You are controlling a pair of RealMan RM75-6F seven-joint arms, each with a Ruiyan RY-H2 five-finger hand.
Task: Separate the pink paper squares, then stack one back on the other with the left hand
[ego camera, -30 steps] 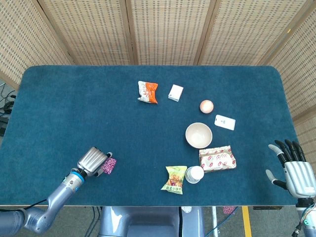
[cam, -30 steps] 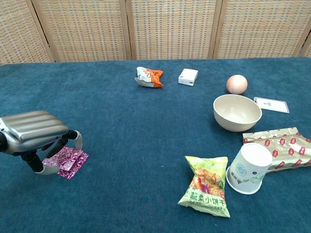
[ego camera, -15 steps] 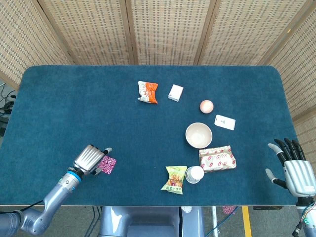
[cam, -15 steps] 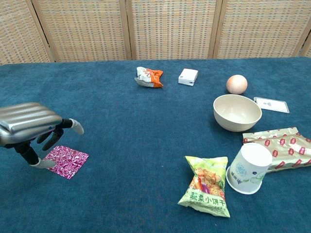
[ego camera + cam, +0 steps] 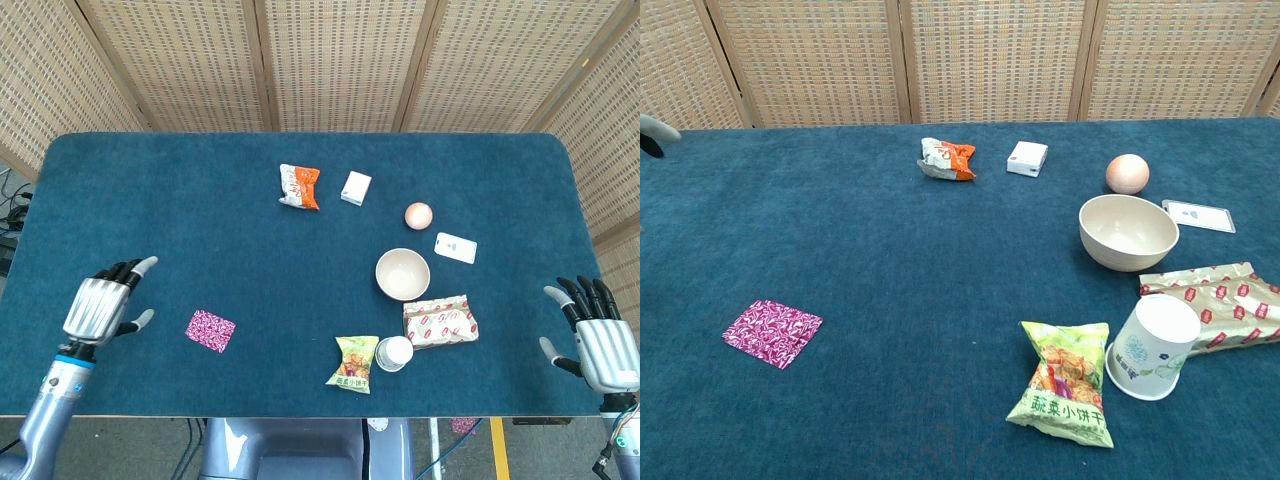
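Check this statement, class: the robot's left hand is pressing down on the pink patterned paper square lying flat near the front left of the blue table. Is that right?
Not quite. The pink patterned paper square does lie flat near the front left of the blue table, but the left hand is not pressing on it. The head view shows that hand off to its left, fingers apart, touching nothing.

The left hand hovers over the near left part of the counter, knuckles up, its fingers spread and loosely curled with nothing in them, the forearm running back off the near edge; in the chest view only a fingertip shows at the far left border. The right hand hovers over the counter's near right corner, back of the hand up, fingers apart and pointing away, holding nothing
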